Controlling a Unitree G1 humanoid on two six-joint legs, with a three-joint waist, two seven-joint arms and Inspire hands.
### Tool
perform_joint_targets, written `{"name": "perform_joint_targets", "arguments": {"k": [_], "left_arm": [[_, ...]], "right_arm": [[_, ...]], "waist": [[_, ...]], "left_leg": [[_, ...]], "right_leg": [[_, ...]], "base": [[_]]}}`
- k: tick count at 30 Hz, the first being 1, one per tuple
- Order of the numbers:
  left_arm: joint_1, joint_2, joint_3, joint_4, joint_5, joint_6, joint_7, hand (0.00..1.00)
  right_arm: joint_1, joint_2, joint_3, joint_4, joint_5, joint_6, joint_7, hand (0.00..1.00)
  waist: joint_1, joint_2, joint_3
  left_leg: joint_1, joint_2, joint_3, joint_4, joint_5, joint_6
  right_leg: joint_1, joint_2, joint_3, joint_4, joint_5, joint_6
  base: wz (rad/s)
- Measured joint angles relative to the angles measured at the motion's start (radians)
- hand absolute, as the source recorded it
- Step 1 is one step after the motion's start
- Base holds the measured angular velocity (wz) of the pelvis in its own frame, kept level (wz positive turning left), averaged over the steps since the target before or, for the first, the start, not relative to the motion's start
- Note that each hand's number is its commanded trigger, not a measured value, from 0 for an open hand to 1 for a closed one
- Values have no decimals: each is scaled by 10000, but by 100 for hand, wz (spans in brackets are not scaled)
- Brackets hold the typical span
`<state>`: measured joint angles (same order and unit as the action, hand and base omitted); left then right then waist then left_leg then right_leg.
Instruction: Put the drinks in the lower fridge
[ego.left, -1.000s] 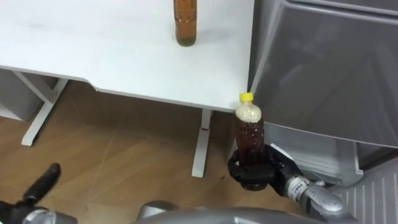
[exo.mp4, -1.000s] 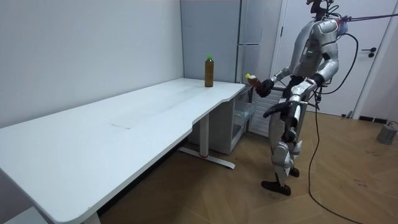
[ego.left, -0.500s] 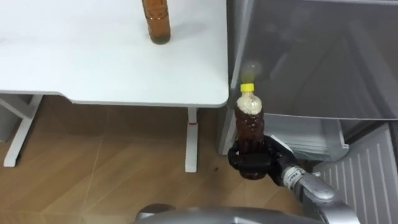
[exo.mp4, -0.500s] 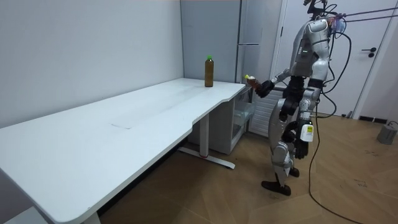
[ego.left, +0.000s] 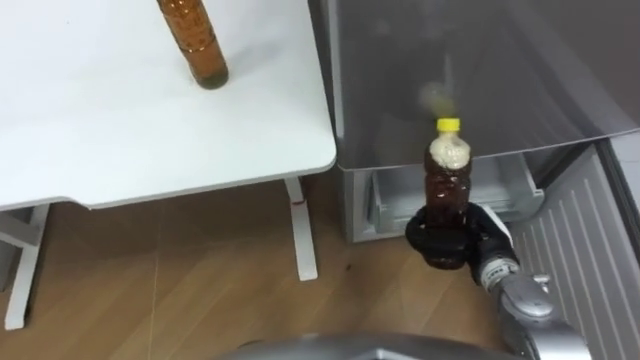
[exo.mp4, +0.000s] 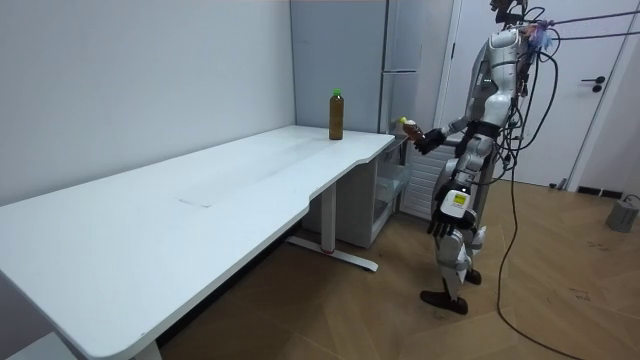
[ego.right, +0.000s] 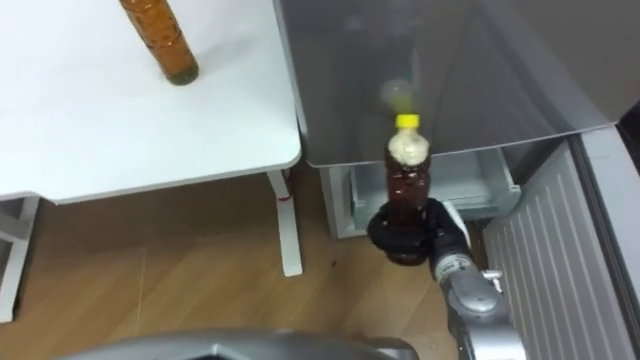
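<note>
My right hand (ego.left: 449, 243) is shut on the lower part of a brown drink bottle with a yellow cap (ego.left: 447, 172), held tilted in front of the grey fridge (ego.left: 470, 70). The bottle hangs above the fridge's open lower compartment, where a clear drawer (ego.left: 395, 200) shows. In the room view the same bottle (exo.mp4: 407, 126) is level with the table's edge. A second brown bottle (ego.left: 194, 46) stands on the white table (ego.left: 120, 130) near its fridge-side end. My left hand (exo.mp4: 441, 224) hangs beside my thigh in the room view.
The open lower fridge door, ribbed inside (ego.left: 590, 250), stands at my right. A table leg (ego.left: 302, 232) rises from the wooden floor (ego.left: 180, 290) close to the fridge. In the room view a white door (exo.mp4: 600, 90) and a small grey object (exo.mp4: 625, 213) lie behind me.
The view has swung right from the table toward the fridge as I turned. My left arm has dropped to my side. The yellow-capped bottle stays in my right hand.
</note>
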<state>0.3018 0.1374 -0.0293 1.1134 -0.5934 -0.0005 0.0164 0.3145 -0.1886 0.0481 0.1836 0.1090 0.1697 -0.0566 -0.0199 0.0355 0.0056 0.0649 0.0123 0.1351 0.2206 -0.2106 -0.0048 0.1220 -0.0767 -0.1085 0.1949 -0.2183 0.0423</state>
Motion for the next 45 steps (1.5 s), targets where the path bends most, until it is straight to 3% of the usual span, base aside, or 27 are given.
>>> {"name": "perform_joint_targets", "arguments": {"k": [6, 13, 19, 26, 31, 38, 40, 45], "left_arm": [[10, 236, -207, 81, -22, -35, -307, 0], [69, 272, -370, 78, -13, -27, -529, 0], [194, 278, -367, 72, 10, 61, -699, 0], [186, 285, -233, 54, 528, 230, -687, 0], [260, 329, -92, 57, 1231, 273, -720, 0], [486, 327, 100, 39, 1974, 982, -670, 0], [563, 325, 118, 45, 2643, 1267, -699, 0], [588, 302, 136, 45, 3536, 1518, -863, 0]], "right_arm": [[-28, 11, -115, -177, 991, -84, -1019, 100], [-209, 12, -173, -179, 3416, -283, -1803, 100], [-214, 10, -322, -180, 4033, -398, -2396, 100], [-307, -4, -385, -179, 5580, -398, -2812, 100], [-680, -11, -442, -179, 7926, -415, -2907, 100], [-802, -31, -585, -177, 10160, -427, -2901, 100], [-829, -31, -627, -48, 10719, -497, -2825, 100], [-978, -41, -631, 818, 11603, -681, -2348, 100]], "waist": [[11, -193, 22], [-9, -75, 28], [-2, -5, 29], [25, -41, 29], [43, -132, 72], [63, -188, 72], [94, -228, 76], [412, -351, 46]], "left_leg": [[12, -5, 20, 18, -8, 6], [76, -6, 11, 16, -18, 8], [78, -11, 11, 1, -50, 13], [152, -70, -4, -66, -53, 24], [205, -76, -6, 30, -69, 46], [328, -95, -103, 46, -93, 51], [339, -97, -145, 85, -93, 51], [268, -101, -237, 182, -100, 47]], "right_leg": [[-7, -8, 13, -11, -5, 10], [75, -7, -21, -61, -5, 11], [82, -12, -36, -70, -15, 26], [180, -63, -61, -66, -66, 74], [273, -66, -60, -58, -67, 77], [448, -84, -169, -78, -107, 99], [523, -86, -223, -93, -114, 95], [543, -86, -308, -78, -124, 89]], "base": [[-1], [0], [0], [0], [0], [4], [7], [7]]}}
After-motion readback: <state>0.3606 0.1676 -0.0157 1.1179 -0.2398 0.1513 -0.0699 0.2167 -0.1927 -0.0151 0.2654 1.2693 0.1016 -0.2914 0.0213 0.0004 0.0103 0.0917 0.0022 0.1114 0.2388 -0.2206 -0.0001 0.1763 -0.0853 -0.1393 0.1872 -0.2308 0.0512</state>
